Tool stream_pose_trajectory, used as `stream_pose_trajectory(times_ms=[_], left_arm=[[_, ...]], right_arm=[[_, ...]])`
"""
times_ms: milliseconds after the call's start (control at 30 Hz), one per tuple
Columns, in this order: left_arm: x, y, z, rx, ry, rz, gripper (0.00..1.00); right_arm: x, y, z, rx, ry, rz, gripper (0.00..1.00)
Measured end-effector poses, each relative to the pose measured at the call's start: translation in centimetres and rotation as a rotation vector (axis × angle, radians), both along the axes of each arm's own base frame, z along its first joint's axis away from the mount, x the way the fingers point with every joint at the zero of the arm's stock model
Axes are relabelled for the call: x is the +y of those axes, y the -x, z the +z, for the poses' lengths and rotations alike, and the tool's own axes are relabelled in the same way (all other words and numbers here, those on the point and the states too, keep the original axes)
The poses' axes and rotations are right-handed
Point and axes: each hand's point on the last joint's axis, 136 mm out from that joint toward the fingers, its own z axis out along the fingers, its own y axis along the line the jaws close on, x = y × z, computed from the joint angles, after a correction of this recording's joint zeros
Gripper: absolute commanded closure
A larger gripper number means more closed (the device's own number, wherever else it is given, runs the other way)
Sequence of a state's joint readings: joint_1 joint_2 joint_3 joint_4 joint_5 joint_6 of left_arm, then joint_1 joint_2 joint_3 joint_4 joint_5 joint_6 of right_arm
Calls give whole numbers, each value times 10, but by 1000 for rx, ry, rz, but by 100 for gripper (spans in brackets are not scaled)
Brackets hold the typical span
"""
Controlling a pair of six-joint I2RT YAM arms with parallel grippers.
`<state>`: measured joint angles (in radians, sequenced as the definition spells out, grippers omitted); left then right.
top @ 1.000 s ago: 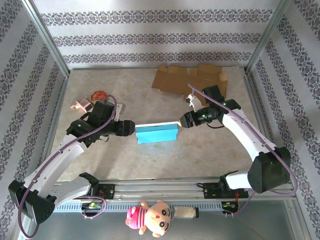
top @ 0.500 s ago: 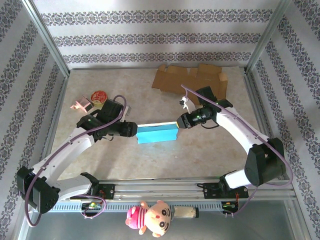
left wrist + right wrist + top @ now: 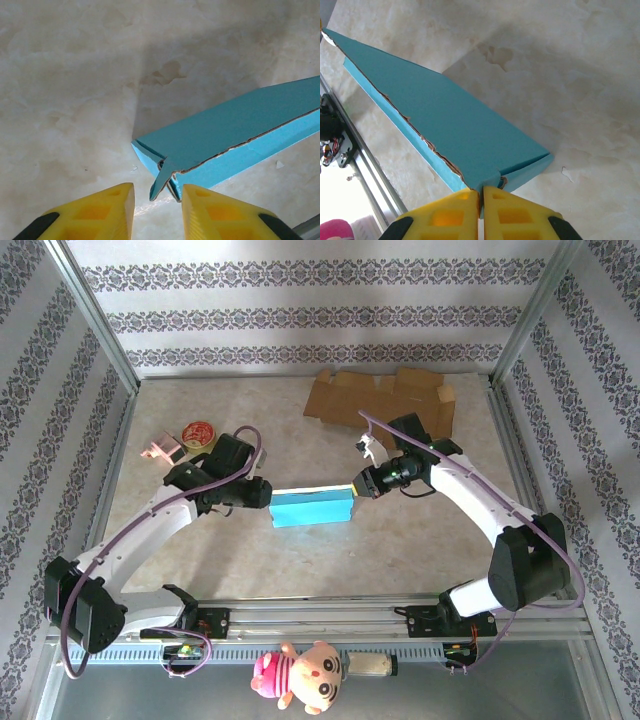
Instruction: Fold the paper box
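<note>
The blue paper box [image 3: 312, 507] stands upright in the middle of the table, long side left to right. At its left end my left gripper [image 3: 266, 496] is open; in the left wrist view a small loose flap [image 3: 161, 180] of the box [image 3: 240, 130] points down into the narrow gap between the yellow fingers of the left gripper [image 3: 157, 192], touching neither. At the right end my right gripper [image 3: 358, 485] is shut; in the right wrist view the right gripper [image 3: 481, 192] pinches the end flap at the corner of the box [image 3: 450, 120].
Flat brown cardboard sheets [image 3: 380, 398] lie at the back of the table. A red tape roll [image 3: 199, 432] and a small pink object [image 3: 158, 451] sit at the left. A plush doll [image 3: 300, 672] hangs on the front rail [image 3: 320, 615].
Both grippers' jaws have narrowed. The right one has closed onto the box's end flap. The left arm has come down a little while its fingers drew in around the left flap.
</note>
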<state>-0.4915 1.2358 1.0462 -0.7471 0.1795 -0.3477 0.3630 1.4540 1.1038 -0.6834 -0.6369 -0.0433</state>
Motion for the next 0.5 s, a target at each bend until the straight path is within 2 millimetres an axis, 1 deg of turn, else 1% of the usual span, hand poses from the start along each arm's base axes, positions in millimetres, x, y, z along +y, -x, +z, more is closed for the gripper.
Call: stream_pose_trajectory(times_ms=[167, 300, 400, 500], left_arm=[[-1, -1, -4, 10, -5, 0, 83], [-2, -2, -3, 10, 1, 2, 85], [-4, -4, -2, 1, 12, 3, 89], [-6, -5, 0, -1, 26, 8, 97]], right_arm=[[0, 0, 0, 0, 0, 0, 91], [1, 0, 0, -1, 0, 1, 91], [1, 1, 0, -2, 1, 4, 92], [3, 1, 0, -3, 0, 5, 93]])
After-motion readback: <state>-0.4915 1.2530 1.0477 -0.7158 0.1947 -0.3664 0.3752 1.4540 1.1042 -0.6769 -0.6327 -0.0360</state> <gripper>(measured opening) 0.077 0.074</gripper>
